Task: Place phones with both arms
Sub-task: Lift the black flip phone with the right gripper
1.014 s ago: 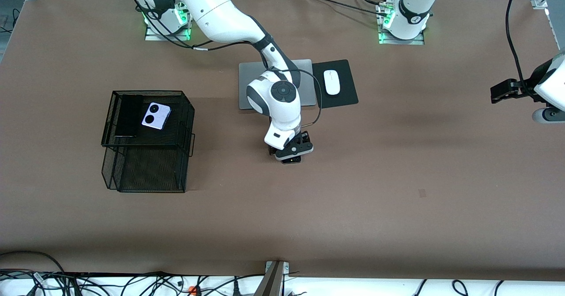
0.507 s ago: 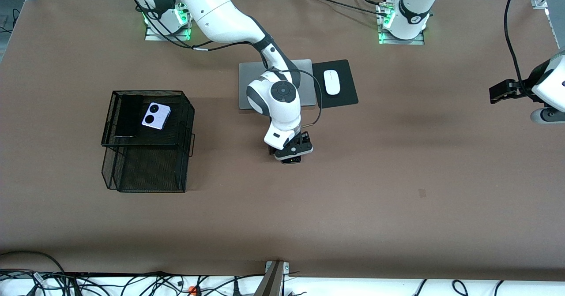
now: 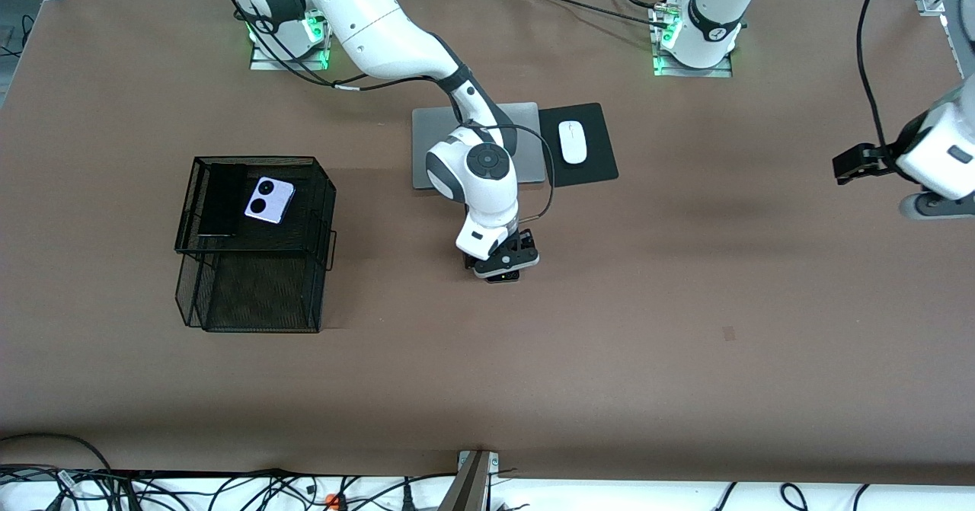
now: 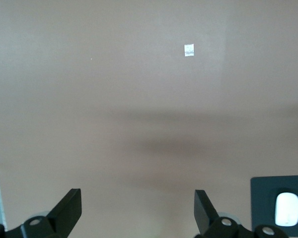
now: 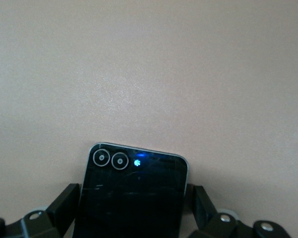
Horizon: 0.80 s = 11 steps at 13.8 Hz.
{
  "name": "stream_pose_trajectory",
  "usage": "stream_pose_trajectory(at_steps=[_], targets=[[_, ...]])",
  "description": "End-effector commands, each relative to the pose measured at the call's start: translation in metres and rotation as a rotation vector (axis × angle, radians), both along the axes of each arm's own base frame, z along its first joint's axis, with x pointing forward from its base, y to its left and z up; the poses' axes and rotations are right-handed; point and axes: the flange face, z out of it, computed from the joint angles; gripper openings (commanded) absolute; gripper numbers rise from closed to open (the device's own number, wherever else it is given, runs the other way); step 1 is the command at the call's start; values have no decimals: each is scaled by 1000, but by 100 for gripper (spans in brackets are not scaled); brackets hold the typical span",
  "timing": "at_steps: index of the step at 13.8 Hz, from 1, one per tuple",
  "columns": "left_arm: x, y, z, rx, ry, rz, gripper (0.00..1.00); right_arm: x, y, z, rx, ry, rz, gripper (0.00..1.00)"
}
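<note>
A small black phone [image 5: 134,193] lies flat on the brown table near its middle, nearer to the front camera than the laptop. My right gripper [image 3: 503,269] is lowered over it and stands open, one finger [image 5: 64,201] on each side of the phone. A lilac phone [image 3: 269,199] and a long black phone [image 3: 222,200] lie side by side on the top tier of a black mesh rack [image 3: 255,298]. My left gripper [image 3: 853,164] hangs open and empty over the table at the left arm's end; in the left wrist view this gripper [image 4: 137,198] has mostly bare table under it, with the white mouse and its black pad at the lower right.
A silver laptop [image 3: 426,145] lies closed under the right arm's wrist. Beside it a white mouse [image 3: 573,142] rests on a black pad [image 3: 598,164]. A small pale mark [image 3: 729,333] is on the table. Cables run along the table's front edge.
The left arm has swung a little, carrying its open gripper slightly toward the table's middle. The right gripper has barely shifted over the small black phone.
</note>
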Motion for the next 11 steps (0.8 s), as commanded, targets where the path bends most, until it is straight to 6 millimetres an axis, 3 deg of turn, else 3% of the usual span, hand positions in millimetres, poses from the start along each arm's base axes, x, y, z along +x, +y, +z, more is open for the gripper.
stream_pose_trajectory(at_steps=[1,2,3,6,9,11], targets=[[-2,12,11,-34,-23,20,100,-4,3,-2,13,-4,-7,89],[-2,10,11,-35,-25,17,100,-3,3,-1,13,-6,-8,63],[-2,10,11,-36,-25,17,100,-2,3,1,19,-5,-14,30],[-2,7,14,-67,-34,-17,100,-1,3,4,24,-8,-30,26],[-2,9,15,-114,-40,-65,100,9,-3,22,27,-20,-45,26],[-2,7,15,-139,-41,-64,100,33,-30,50,-25,-37,-90,26]])
